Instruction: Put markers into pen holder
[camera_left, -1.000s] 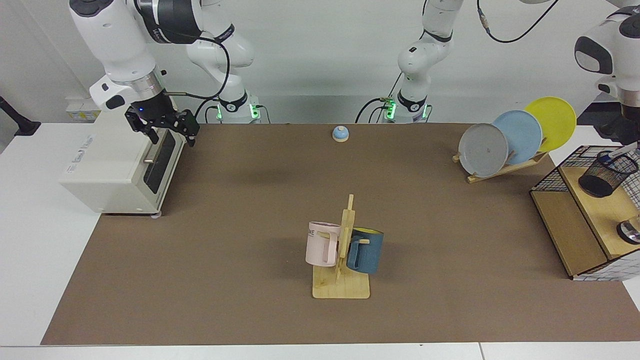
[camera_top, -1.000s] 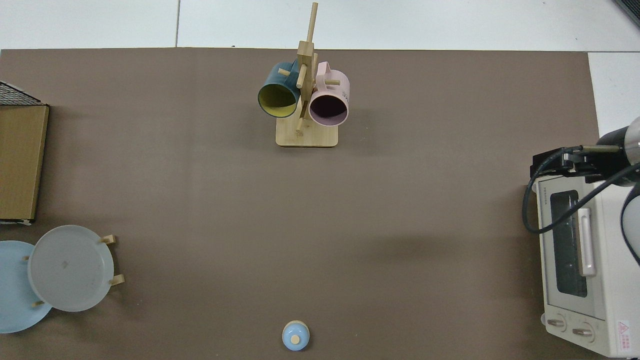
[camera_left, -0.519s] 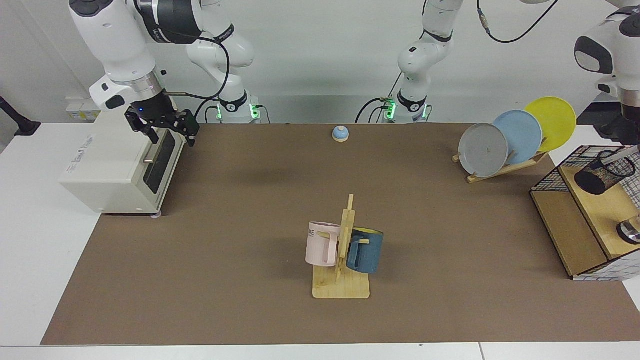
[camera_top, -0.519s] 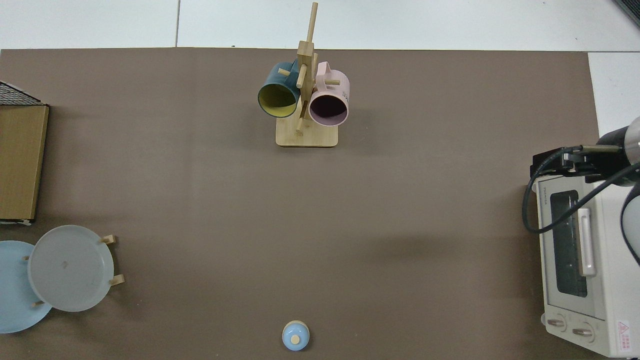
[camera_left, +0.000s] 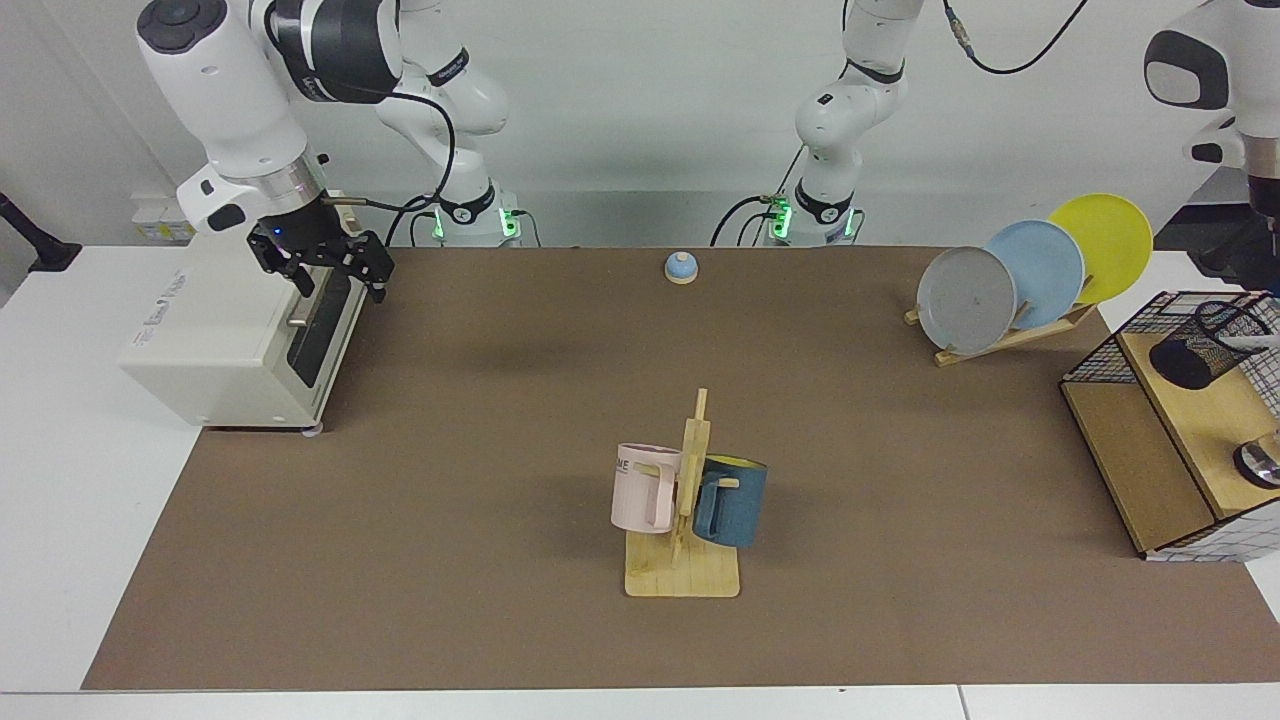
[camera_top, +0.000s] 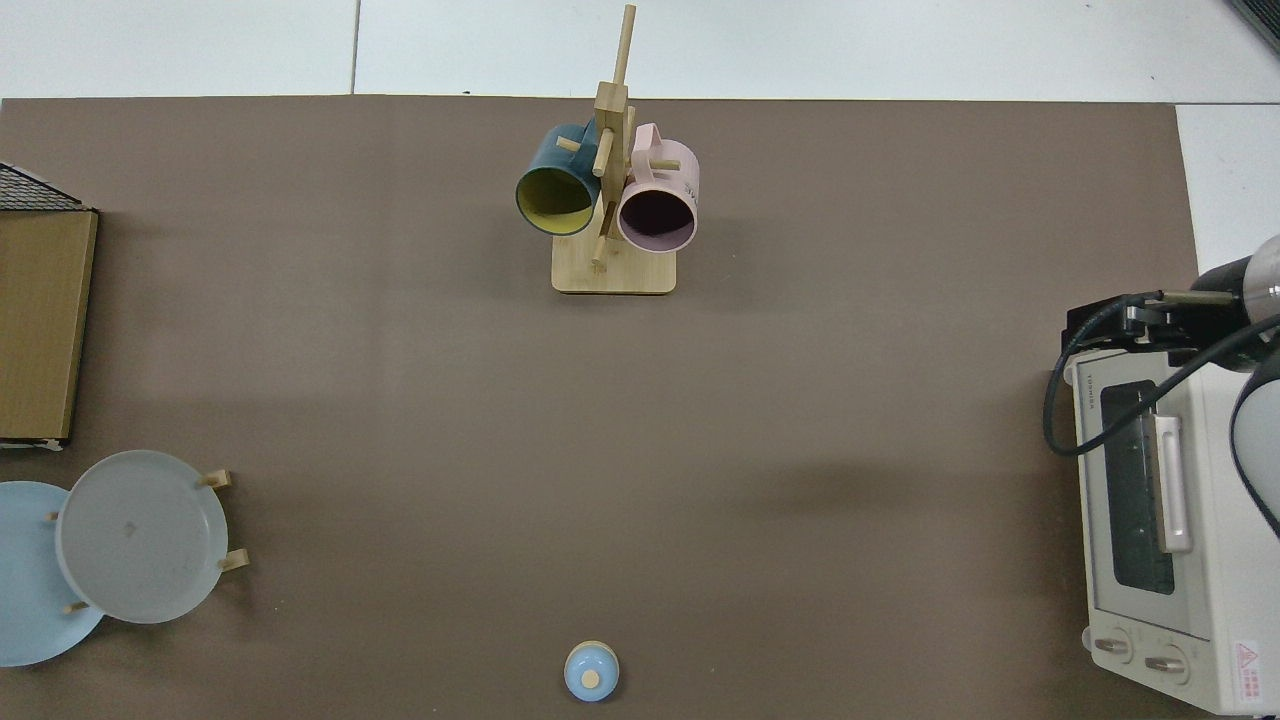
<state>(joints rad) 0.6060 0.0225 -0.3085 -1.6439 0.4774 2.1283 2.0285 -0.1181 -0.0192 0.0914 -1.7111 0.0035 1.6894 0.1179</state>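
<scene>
Lying tipped in the pen holder, the marker is judged light and slippery; mid-barrel suits. The right gripper waits open; the left cannot be told.

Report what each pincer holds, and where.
Right pincer, over the toaster oven: open, empty. Left pincer, by the pen holder: cannot be told, cut off.

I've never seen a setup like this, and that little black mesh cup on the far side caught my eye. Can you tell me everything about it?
The pen holder is a small round cup of black wire mesh with a dark base. It is tilted over, its open mouth up and toward the view's right, inside the wire-grid basket, over that basket's wooden floor. A white marker sticks out of its mouth. The top view does not show it.
</scene>
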